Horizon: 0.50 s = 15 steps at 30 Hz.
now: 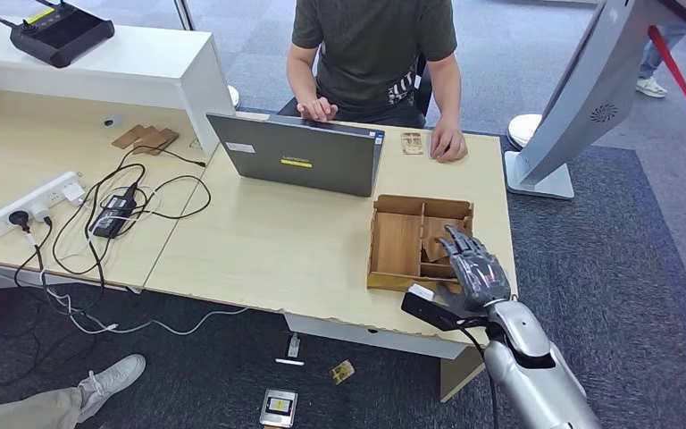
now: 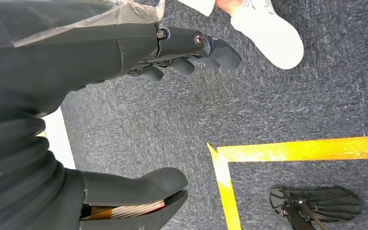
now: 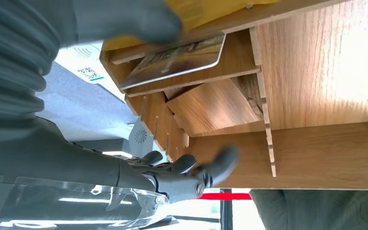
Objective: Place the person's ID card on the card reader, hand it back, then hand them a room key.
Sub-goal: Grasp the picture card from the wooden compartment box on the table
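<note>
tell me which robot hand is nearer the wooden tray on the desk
Right. The right hand reaches over the wooden tray; the left hand hangs down over the carpet.

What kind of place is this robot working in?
Probably a mock check-in desk in an office: a person sits at a laptop, the right hand reaches into a wooden card tray, grey carpet.
</note>
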Tool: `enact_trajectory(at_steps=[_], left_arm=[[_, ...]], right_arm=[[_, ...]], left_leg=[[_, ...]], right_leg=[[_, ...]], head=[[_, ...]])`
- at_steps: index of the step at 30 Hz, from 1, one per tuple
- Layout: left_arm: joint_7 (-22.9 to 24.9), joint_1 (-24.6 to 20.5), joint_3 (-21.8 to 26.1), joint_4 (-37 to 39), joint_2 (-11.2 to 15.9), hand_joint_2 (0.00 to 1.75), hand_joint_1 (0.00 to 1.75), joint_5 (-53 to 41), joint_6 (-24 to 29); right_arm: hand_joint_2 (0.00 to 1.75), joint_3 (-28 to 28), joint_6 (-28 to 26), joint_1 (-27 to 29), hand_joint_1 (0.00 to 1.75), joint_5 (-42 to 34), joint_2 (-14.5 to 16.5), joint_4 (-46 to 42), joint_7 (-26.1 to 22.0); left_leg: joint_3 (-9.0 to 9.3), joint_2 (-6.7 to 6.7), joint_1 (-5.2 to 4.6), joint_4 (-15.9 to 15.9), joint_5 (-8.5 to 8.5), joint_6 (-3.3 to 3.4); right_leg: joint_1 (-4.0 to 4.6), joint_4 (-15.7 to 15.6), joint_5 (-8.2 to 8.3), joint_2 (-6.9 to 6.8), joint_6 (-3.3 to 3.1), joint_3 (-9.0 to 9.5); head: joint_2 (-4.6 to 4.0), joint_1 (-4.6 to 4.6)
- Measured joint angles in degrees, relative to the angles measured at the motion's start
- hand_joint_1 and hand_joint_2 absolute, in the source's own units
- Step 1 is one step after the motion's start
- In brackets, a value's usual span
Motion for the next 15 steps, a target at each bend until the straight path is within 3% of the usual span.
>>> enact_trajectory(at_steps=[15], left_arm=[[-0.11,0.00,0.02,-0.01,0.02,1.75,0.00,-0.19,0.01]], right_arm=[[1.75,-0.32,1.11,-0.11,1.75,0.27,0.07,1.03,-0.04]], left_leg=[[0.00,0.00,0.00,0.00,0.00,0.00]], right_leg=[[0.00,0.00,0.00,0.00,0.00,0.00]], head=[[-0.01,0.01]])
